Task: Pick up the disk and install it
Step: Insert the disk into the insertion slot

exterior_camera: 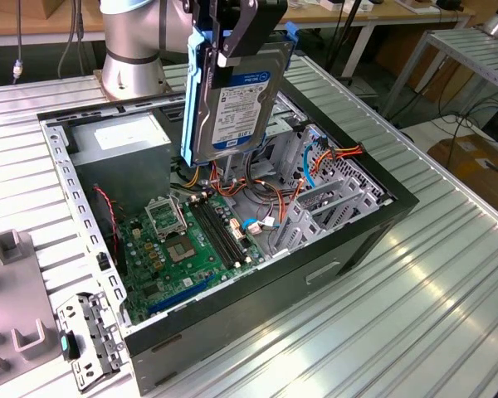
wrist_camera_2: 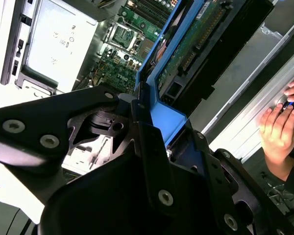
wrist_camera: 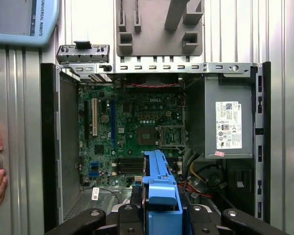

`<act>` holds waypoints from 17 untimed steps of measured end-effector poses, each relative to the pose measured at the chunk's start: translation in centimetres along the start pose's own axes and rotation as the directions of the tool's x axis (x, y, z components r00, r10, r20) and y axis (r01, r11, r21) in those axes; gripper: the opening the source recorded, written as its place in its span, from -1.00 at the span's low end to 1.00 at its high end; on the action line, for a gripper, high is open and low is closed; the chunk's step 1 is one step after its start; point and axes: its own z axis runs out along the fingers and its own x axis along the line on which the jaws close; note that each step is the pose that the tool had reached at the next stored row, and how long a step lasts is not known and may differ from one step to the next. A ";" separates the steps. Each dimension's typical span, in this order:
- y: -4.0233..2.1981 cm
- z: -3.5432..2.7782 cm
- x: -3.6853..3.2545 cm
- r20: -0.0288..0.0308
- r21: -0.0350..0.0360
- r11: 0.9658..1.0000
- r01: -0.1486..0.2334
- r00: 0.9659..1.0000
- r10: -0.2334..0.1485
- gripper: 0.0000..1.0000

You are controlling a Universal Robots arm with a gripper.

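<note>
Exterior view: pinches the disk (exterior_camera: 236, 101) by its blue frame with the tool (exterior_camera: 218, 51), holds it upright above the open computer case (exterior_camera: 257, 307) on the desk (exterior_camera: 415, 332). Shows a white-and-blue label (exterior_camera: 242, 120) on the disk, another white label (exterior_camera: 119, 133) on the power supply (exterior_camera: 149, 148).

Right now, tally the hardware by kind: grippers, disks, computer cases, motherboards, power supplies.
gripper: 1
disk: 1, clamped in the gripper
computer case: 1, open
motherboard: 1
power supply: 1
Total: 5
</note>
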 end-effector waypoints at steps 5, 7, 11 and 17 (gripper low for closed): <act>0.00 0.00 0.01 0.000 0.000 1.000 0.000 1.000 0.000 -0.26; 0.00 0.00 0.06 0.000 0.000 1.000 0.000 1.000 0.000 -0.26; -0.01 -0.01 0.54 0.000 0.000 1.000 0.000 1.000 0.000 -0.26; -1.05 0.01 2.05 0.000 0.000 1.000 0.000 1.000 0.000 -0.26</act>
